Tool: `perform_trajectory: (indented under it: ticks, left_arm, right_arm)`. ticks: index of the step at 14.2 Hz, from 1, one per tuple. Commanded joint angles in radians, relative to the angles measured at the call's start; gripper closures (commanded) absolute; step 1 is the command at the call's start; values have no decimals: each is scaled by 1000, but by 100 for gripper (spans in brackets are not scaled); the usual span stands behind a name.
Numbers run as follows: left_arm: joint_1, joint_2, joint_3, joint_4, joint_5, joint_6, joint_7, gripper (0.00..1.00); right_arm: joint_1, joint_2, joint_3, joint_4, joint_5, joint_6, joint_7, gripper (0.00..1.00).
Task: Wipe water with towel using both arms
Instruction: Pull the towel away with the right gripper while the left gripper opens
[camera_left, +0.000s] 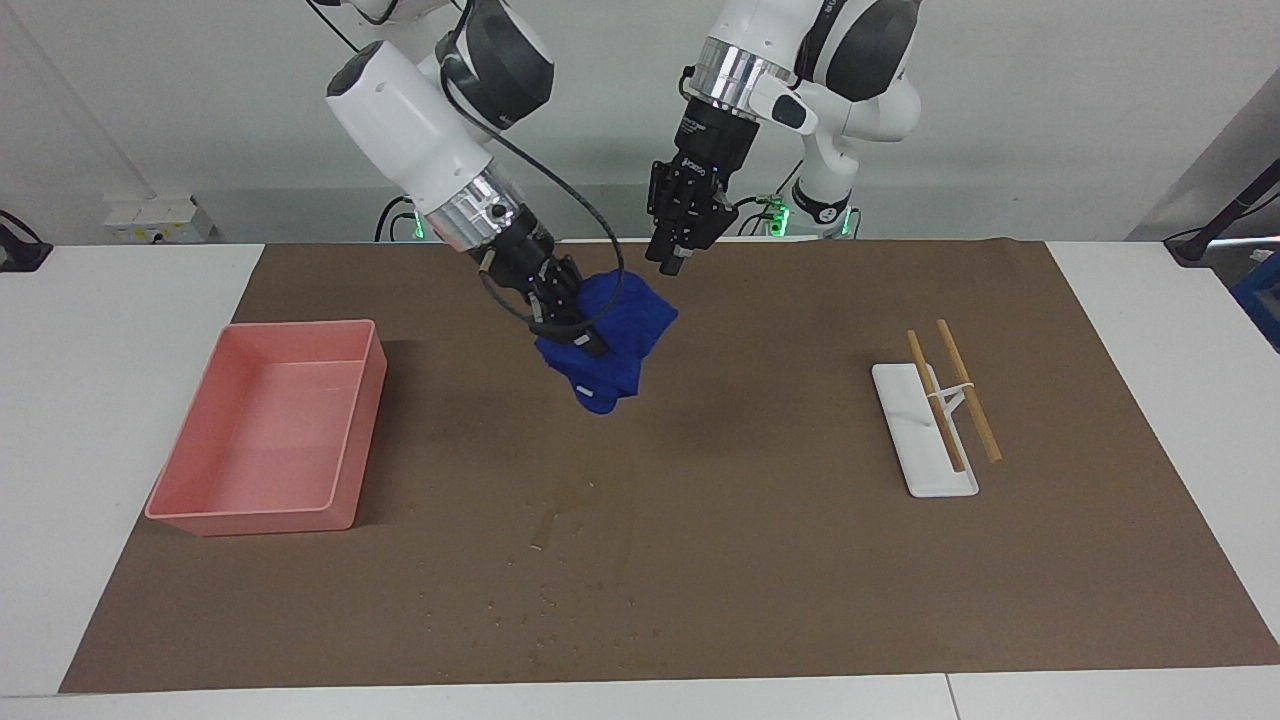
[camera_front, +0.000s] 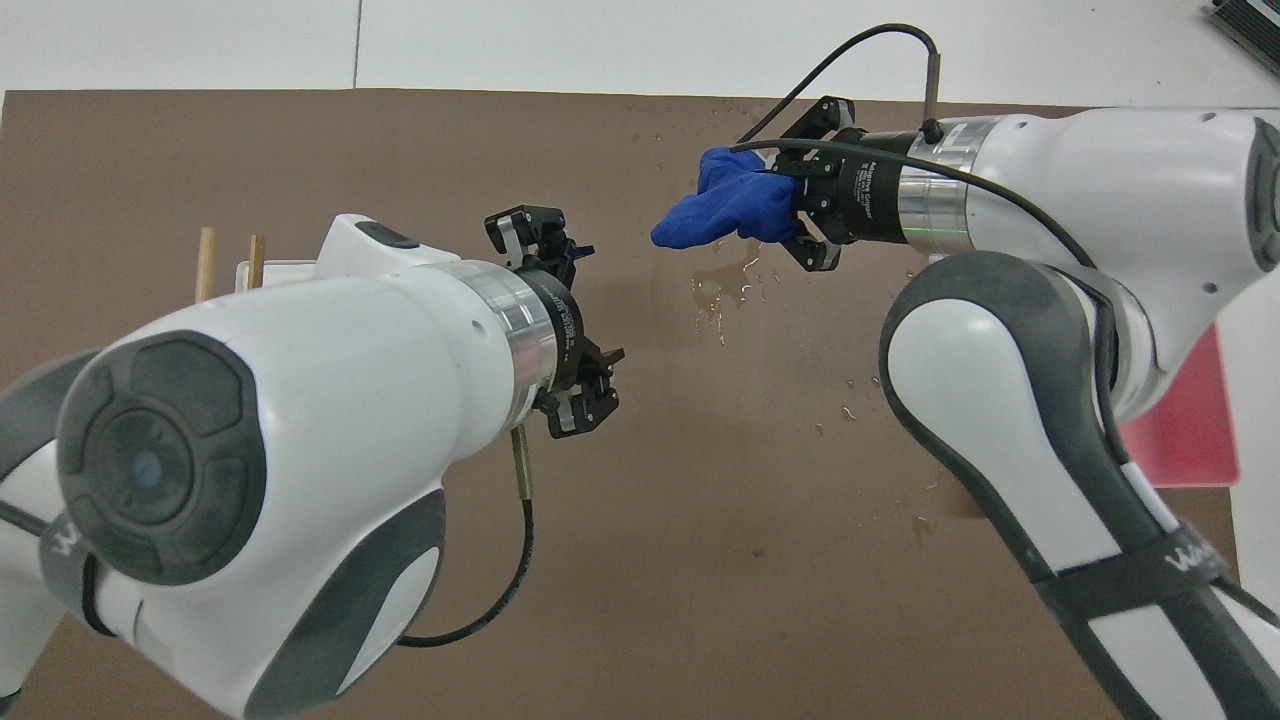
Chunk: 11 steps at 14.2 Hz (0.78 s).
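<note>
Hanging bunched from the right gripper (camera_left: 578, 335), the small deep-blue fuzzy towel (camera_left: 608, 338) is up in the air above the brown mat (camera_left: 760, 560), over the stretch between the robots and the glossy smear of water (camera_left: 565, 505) with its scattered droplets. That right gripper is clamped tight on a fold of the cloth near its top, and the rest droops below in a soft lump. The left gripper (camera_left: 672, 262) hovers just beside the towel but apart from it, fingers spread and holding nothing. The cloth looks light and limp, so I judge it will sag and swing from a single pinch, and once wet it should cling and drag rather than slide. For a flat wipe, a second hold on a free corner or edge away from the first would spread it; a pinch in the bunched middle would only ball it up. A pink plastic bin (camera_left: 270, 430) and a white tray with wooden sticks (camera_left: 925, 440) sit untouched toward opposite ends.
</note>
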Motion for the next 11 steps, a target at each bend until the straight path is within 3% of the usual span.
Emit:
perform_trajectory:
  ticks: [1, 8, 11]
  left_arm:
    - [37, -41, 4, -38, 12, -99, 167, 0]
    - [168, -62, 13, -24, 11, -350, 784, 0]
    - [251, -71, 13, 11, 11, -450, 1036, 0]
  right_arm:
    - [-26, 138, 9, 134, -41, 40, -94, 100]
    - [-51, 346, 9, 204, -121, 261, -406, 100]
    - [-43, 474, 9, 271, -123, 341, -435, 100]
